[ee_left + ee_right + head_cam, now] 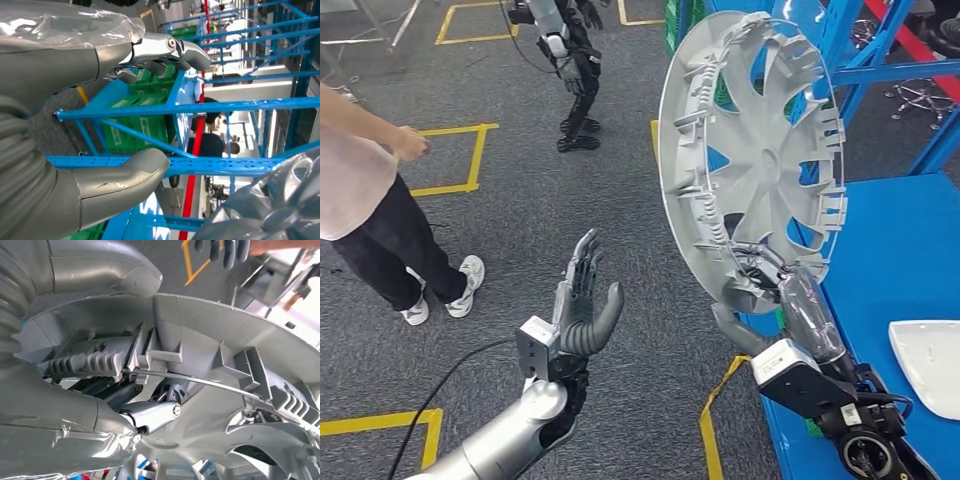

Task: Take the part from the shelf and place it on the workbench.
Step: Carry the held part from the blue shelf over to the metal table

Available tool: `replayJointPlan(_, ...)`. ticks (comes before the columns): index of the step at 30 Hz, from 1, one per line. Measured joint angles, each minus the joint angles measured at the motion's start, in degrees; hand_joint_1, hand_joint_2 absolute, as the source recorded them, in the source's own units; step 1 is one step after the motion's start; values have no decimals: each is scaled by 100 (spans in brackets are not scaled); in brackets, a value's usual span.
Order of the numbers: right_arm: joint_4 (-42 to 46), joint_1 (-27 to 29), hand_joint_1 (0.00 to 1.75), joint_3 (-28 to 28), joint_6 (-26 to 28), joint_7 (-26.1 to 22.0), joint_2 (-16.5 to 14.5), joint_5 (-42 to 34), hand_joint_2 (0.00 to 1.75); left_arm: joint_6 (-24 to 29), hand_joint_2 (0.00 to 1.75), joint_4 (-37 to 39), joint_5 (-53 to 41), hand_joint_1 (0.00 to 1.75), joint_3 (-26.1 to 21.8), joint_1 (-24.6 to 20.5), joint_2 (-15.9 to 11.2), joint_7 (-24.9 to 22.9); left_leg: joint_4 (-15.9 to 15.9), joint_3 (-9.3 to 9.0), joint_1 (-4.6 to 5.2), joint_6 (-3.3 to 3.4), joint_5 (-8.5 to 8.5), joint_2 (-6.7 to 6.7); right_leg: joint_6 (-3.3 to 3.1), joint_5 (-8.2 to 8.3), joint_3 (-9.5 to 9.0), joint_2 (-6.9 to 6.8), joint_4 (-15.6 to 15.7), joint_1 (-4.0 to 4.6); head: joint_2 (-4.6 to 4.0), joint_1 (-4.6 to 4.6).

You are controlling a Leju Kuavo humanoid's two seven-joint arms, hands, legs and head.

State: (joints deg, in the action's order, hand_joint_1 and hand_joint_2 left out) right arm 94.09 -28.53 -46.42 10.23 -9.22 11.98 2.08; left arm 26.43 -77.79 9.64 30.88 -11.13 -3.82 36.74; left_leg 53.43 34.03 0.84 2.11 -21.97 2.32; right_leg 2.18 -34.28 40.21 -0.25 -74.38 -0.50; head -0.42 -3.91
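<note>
A large silver-grey wheel cover (752, 160) is held upright in the air by the right hand (773, 290), which grips it at the lower rim. In the right wrist view the fingers (151, 416) are seen closed against the ribbed inner side of the wheel cover (226, 355), with the thumb pressed on its outer edge. The cover is positioned above the left edge of the blue shelf (893, 260) and is not resting on it. A blue shelf frame (863, 50) is seen behind the cover.

The left hand (584, 300) is raised over the grey floor (637, 230) with its fingers spread wide and nothing held; it is well apart from the cover. In the left wrist view the thumb (124, 177) and fingers (166, 50) are seen parted, with green crates (139, 125) behind them on the shelf frame.

A white part (931, 365) is lying on the blue shelf near the right edge. A person (373, 200) is standing at the left. Another robot (573, 60) is standing farther back on the floor.
</note>
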Motion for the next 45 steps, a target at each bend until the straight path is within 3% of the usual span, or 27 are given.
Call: replayJointPlan(45, 0, 0, 175, 0, 0, 0, 0, 0, 175, 0, 175, 0, 0, 0, 0, 0, 0, 0, 0, 0, 0, 0, 0, 0, 0, 0, 0, 0, 0, 0, 0, 0)
